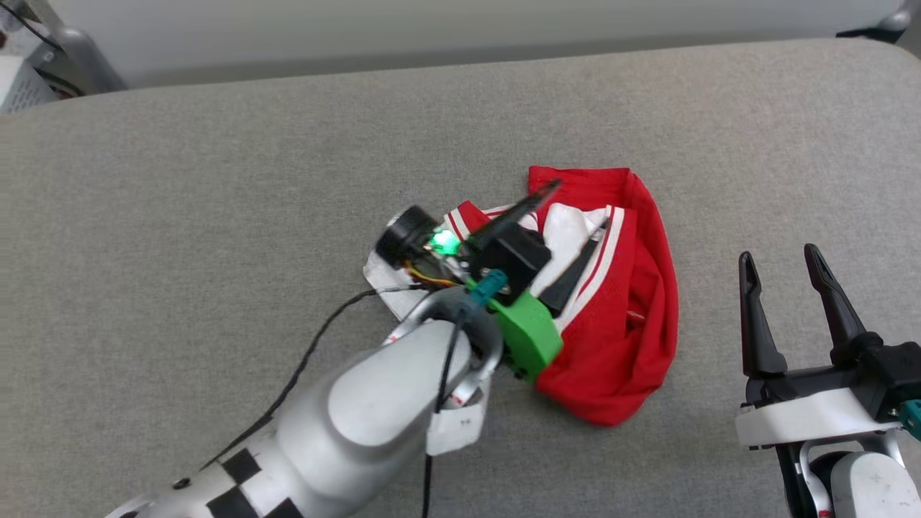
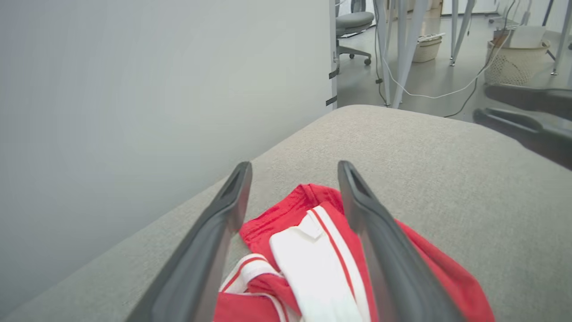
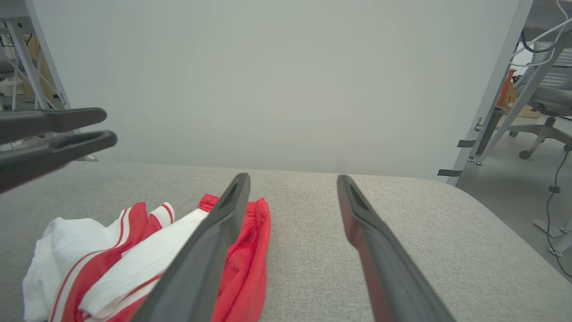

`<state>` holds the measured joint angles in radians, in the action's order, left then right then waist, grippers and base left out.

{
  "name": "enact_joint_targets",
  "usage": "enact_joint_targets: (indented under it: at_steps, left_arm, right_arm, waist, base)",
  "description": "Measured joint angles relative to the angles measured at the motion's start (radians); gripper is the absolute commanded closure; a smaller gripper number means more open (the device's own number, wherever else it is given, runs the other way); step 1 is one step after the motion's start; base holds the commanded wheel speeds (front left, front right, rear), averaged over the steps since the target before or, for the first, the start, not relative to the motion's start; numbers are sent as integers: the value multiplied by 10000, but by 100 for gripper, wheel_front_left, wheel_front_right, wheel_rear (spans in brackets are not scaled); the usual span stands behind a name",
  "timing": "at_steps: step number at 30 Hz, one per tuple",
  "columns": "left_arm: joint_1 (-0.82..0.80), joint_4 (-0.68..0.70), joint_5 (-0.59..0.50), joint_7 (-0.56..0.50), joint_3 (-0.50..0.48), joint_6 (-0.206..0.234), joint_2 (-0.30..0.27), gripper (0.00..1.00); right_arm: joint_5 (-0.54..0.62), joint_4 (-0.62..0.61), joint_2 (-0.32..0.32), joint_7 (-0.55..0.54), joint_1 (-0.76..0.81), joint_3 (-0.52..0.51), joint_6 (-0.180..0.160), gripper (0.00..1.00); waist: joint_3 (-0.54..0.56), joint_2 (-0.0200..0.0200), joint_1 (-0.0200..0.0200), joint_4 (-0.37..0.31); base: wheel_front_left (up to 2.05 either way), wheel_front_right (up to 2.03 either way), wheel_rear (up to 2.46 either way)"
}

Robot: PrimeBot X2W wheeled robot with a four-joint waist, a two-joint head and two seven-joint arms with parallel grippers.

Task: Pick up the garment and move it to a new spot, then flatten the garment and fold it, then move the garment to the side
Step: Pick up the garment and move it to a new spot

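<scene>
Our pale left forearm (image 1: 374, 410) rises from the near lower left of the head view. At the lower right our right gripper (image 1: 778, 253) hovers over bare grey fabric, its two dark fingers spread with nothing between them.

Just past the forearm, our left gripper (image 1: 581, 204) reaches over the garment (image 1: 633, 324). Its fingers are parted and grip nothing. Seen from its own wrist, red and white folds lie loose beneath and between them, and we cannot tell whether the tips touch the cloth.

We see the garment as a crumpled heap on the padded grey surface (image 1: 216, 216), a little right of the middle and well apart from our right gripper. Red cloth wraps its right side, with white sleeve and striped trim bunched on its left.

Beyond it the surface ends at a pale wall (image 1: 432, 29). Farther off, the left wrist view shows an office chair (image 2: 353, 22) and a woven basket (image 2: 514, 62) on the floor.
</scene>
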<state>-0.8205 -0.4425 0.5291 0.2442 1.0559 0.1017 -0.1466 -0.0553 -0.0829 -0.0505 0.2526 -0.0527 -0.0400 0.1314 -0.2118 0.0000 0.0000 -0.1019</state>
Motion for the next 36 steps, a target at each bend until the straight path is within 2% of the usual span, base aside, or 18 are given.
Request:
enact_joint_targets:
  at_steps: [6,12,18,22,24,26,27,36]
  left_arm:
    - [1189,744,4,117,-1419,1172,-1129,0]
    - [2754,1854,-253,117,-3210,2157,-1952,0]
    - [4553,2713,-744,119,-5010,2560,-2236,0]
    - [5702,3271,-1195,119,-6226,2516,-2148,0]
    - [6177,3457,-1390,119,-6776,2339,-1996,0]
    - [6670,3582,-1685,117,-7241,2100,-1781,0]
    - [7212,3580,-1998,119,-7810,1703,-1411,0]
    - [7964,3354,-2940,117,-8945,648,-353,0]
  right_arm:
    - [42,-6,2,0,301,-36,0,0]
    - [107,-31,6,0,429,-81,0,0]
    - [171,-31,6,0,546,-86,0,0]
    - [171,-23,6,0,590,-86,0,0]
    - [171,4,6,0,649,-94,0,0]
    - [169,56,6,0,736,-82,0,0]
    - [151,153,6,0,800,-75,0,0]
    - [61,648,6,0,1086,94,0,0]
  waist:
    - [542,0,0,380]
    - [897,0,0,730]
    - [1138,-1,0,907]
    - [1231,0,0,928]
    - [1268,0,0,931]
    - [1317,0,0,929]
    - [1382,0,0,924]
    - [1618,0,0,953]
  base:
    - [0,0,0]
    - [0,0,0]
    - [0,0,0]
    - [0,0,0]
    - [0,0,0]
    - [0,0,0]
    - [0,0,0]
    - [0,0,0]
